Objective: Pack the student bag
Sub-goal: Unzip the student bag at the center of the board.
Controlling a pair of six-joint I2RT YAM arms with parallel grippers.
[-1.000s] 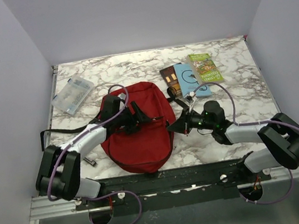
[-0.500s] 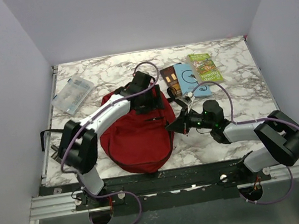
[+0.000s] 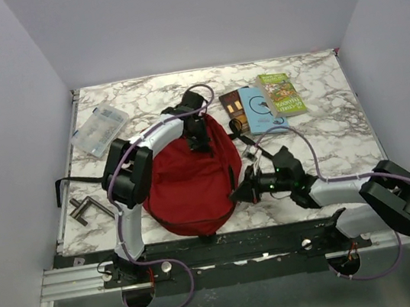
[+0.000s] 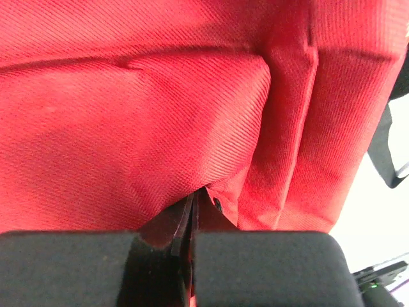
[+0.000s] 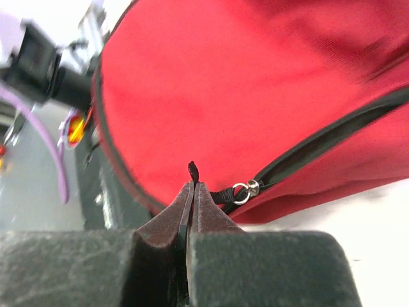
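The student bag, dark red with black straps, lies flat in the middle of the table and fills the left wrist view. My left gripper is over the bag's upper right part, and its jaws are shut, pinching a fold of the red fabric. My right gripper sits at the bag's right edge. It is shut on the black zipper pull cord, with the silver ring just right of the tips. The black zipper line runs up and right from there.
A clear plastic case lies at the back left. Three books lie at the back right, the green one outermost. A small metal piece and a black strap lie left of the bag.
My left arm moved a little further back over the bag and shut there. The right gripper moved toward the near edge along the bag's right side, still shut on the pull.
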